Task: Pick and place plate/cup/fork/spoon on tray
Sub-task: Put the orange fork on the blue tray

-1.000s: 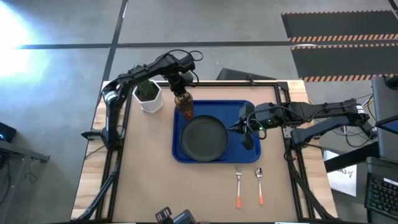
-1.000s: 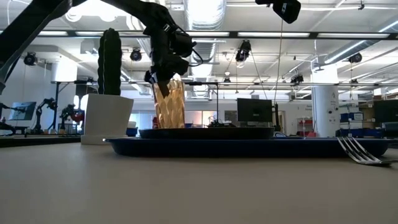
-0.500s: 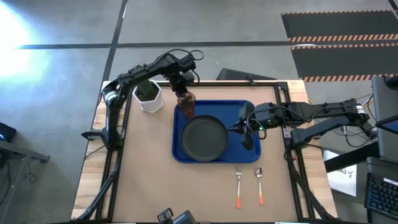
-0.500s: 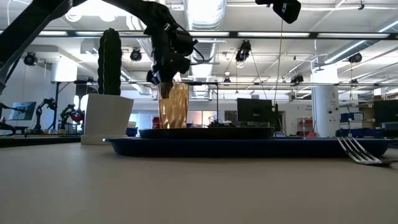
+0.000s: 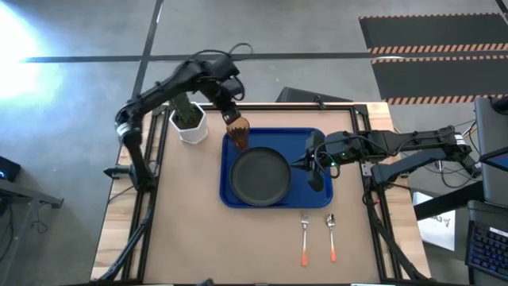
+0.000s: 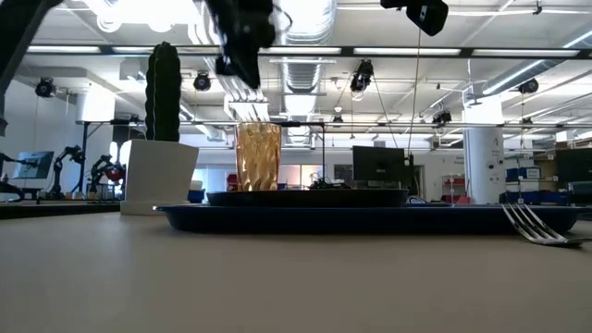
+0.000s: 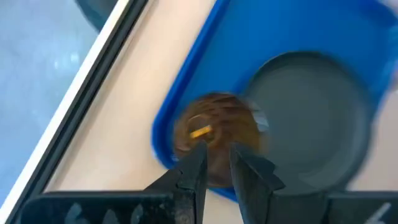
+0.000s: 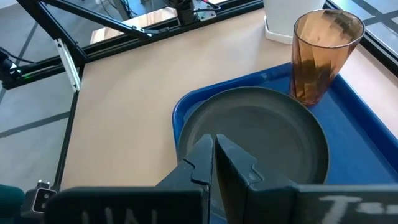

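Note:
The amber cup (image 5: 237, 135) stands upright on its base in the far left corner of the blue tray (image 5: 317, 139), next to the dark plate (image 5: 259, 176), which lies flat on the tray. My left gripper (image 5: 230, 115) hangs just above the cup (image 6: 258, 157), clear of its rim, its fingers narrowly open (image 7: 217, 168). My right gripper (image 5: 317, 163) is shut and empty above the tray's right part. The fork (image 5: 304, 234) and the spoon (image 5: 331, 234) lie side by side on the table, near of the tray.
A white pot with a green cactus (image 5: 188, 121) stands on the table just left of the tray's far left corner, close to my left arm. Bare tabletop lies left of and near the tray.
My left gripper has brought the tilted cup upright onto the tray's far left corner, let go of it and risen, drawing back toward the far left. The cup now stands by itself.

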### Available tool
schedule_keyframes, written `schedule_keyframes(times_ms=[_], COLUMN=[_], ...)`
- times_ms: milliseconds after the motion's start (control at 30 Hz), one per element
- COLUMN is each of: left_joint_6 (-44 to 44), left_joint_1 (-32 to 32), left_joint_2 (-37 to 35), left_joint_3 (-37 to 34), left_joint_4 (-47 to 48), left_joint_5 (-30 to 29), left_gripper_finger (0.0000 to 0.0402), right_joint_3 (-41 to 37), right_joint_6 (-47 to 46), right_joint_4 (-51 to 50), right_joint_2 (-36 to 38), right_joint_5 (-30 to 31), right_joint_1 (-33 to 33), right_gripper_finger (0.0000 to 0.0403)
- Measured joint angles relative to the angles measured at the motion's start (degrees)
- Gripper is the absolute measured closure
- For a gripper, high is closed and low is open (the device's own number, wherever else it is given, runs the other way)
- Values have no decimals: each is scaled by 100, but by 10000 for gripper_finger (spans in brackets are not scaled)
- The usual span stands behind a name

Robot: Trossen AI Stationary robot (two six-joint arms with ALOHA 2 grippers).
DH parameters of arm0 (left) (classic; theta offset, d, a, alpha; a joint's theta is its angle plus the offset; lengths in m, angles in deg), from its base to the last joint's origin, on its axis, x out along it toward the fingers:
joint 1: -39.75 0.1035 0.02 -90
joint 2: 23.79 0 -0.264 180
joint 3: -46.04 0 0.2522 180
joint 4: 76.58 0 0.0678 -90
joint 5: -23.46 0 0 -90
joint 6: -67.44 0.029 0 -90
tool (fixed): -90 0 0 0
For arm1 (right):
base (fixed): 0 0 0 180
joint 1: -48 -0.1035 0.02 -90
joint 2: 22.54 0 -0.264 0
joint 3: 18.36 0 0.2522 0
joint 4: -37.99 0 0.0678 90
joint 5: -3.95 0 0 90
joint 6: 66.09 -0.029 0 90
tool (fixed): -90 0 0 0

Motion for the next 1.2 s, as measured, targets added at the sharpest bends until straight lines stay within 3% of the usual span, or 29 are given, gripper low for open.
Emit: schedule_keyframes(times_ms=[267, 367, 567, 800, 933, 1200], left_joint_6=[-699, -869, -1115, -1560, -1831, -2764], left_joint_1=[-883, -1505, -3136, -4971, -5457, -5803], left_joint_2=[-1565, -2109, -2825, -2991, -2989, -3234], left_joint_3=[-90, -153, -186, -705, -1188, -1987], left_joint_4=[-488, -788, -1180, -1229, -1231, -1240], left_joint_5=[-38, -397, -1883, -4046, -4777, -5768], left_gripper_finger=[349, 349, 349, 350, 350, 350], right_joint_3=[0, 0, 0, 0, 0, 0], right_joint_6=[-6, 2, 2, -42, -42, -456], right_joint_4=[64, 66, 66, 63, 64, 60], right_joint_2=[0, 0, 0, 0, 0, 0], right_joint_5=[-11, -9, -17, -18, -28, -309], right_joint_1=[0, 4, 0, 0, 0, -1], right_gripper_finger=[394, 394, 394, 394, 394, 394])
